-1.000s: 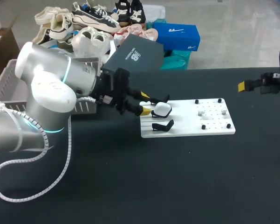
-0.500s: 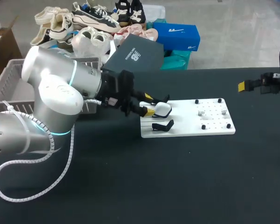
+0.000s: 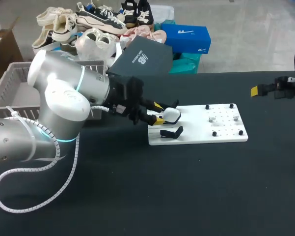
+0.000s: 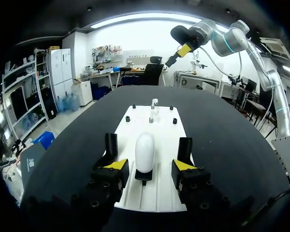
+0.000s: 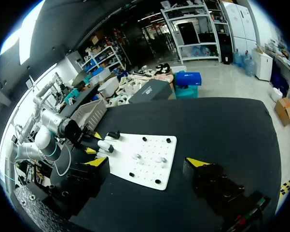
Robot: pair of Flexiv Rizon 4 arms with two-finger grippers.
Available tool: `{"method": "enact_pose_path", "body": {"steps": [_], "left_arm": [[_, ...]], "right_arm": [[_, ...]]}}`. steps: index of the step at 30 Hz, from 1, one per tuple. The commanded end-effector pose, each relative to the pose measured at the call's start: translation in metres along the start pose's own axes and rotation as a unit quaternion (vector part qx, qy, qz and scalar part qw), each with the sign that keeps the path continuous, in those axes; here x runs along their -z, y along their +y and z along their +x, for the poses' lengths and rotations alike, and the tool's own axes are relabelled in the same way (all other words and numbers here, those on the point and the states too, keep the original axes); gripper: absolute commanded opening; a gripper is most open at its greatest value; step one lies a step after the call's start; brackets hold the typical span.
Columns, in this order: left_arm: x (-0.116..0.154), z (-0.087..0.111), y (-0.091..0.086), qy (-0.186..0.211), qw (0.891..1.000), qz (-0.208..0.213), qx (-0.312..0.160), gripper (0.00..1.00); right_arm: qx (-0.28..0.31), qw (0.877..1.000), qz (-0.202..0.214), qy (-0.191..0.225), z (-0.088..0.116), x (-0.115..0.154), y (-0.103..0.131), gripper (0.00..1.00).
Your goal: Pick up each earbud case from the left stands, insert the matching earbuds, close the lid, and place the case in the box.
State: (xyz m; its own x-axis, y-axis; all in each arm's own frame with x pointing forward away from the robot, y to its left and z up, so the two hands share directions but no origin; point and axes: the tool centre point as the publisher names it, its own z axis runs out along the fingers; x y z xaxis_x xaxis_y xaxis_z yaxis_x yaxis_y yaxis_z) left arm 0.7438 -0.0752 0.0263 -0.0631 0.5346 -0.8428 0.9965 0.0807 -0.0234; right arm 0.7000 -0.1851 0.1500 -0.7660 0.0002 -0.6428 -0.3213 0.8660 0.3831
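L gripper (image 4: pixel 149 165) partly open, one finger each side of white case (image 4: pixel 145 151), not touching. R gripper (image 5: pixel 147 162) open, empty.

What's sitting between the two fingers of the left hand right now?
The white earbud case on its black stand, with a gap to each finger; the left hand is open. The left wrist view shows it.

A silver-grey left arm (image 3: pixel 64 98) wears cyan joint rings (image 3: pixel 81 78), a white cable (image 3: pixel 72 164), a black yellow-tipped end effector (image 3: pixel 159 112).
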Motion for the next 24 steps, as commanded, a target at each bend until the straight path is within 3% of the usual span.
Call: {"method": "enact_pose_path", "body": {"steps": [1, 24], "left_arm": [[-0.003, 0.001, 0.006, 0.0, 1.0, 0.007, -0.002, 0.58], [-0.019, -0.003, 0.011, 0.002, 1.0, 0.021, -0.007, 0.49]], "right_arm": [[0.0, 1.0, 0.0, 0.0, 0.0, 0.0, 0.0, 1.0], [0.0, 1.0, 0.0, 0.0, 0.0, 0.0, 0.0, 1.0]]}}
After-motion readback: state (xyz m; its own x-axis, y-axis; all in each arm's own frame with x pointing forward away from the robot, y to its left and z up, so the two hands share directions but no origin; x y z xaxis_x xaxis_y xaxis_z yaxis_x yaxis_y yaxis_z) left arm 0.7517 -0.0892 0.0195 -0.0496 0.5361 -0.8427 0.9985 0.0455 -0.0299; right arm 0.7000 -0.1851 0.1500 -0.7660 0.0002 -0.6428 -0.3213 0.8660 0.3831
